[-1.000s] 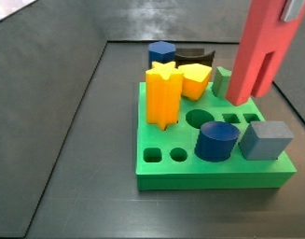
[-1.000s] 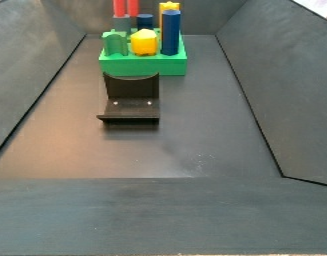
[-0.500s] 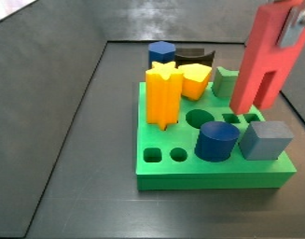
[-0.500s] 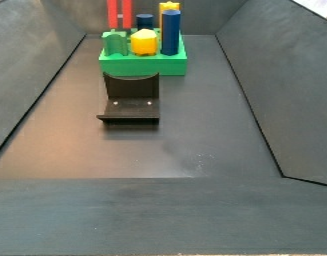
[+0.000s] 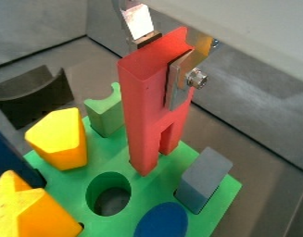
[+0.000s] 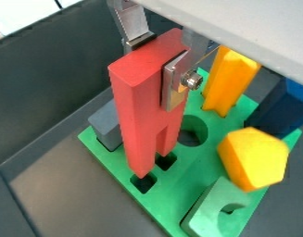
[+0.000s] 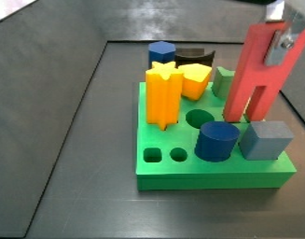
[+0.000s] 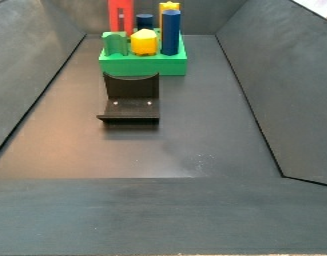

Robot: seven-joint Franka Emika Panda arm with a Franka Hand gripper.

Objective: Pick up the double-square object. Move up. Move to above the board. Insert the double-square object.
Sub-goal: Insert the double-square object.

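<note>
The hand hangs over the board and is clenched on the upper part of the double-square object; a silver finger lies flat against one side of the red bar, with a screw head showing on it. In both wrist views the bar stands upright, its forked lower end split into two short legs. In a wrist view those legs reach down to a pair of small square holes near the board's edge; they seem to be just entering the holes, though the angle does not let me say how deep.

In a side view the red bar rises above every other piece, at the far right part of the board, with the finger pressed to its top. Just in front of it sit a grey cube and a dark blue cylinder. An orange star-shaped peg stands to the left, with a round hole between it and the bar. Behind are a yellow piece and a blue hexagonal peg.

The more distant side view shows the board at the far end of the dark surface, the red bar upright on it, and the fixture just in front of the board.
</note>
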